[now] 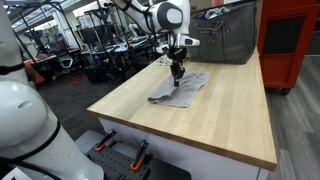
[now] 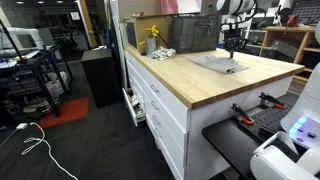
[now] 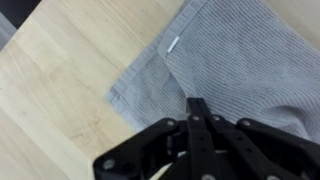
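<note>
Little fabric, if any, is caught by the clenched gripper (image 3: 195, 104) over the grey cloth (image 3: 240, 60). The cloth could be lost on lifting, or dragged along the table (image 3: 50, 90).

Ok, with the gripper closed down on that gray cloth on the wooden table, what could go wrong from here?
The gripper is shut at the gray cloth, but whether fabric is pinched cannot be told; a lift might come up empty. One flap lies folded over, so a pull could bunch or drag the whole cloth. The gripper sits close to the wooden table and could scrape it.
</note>
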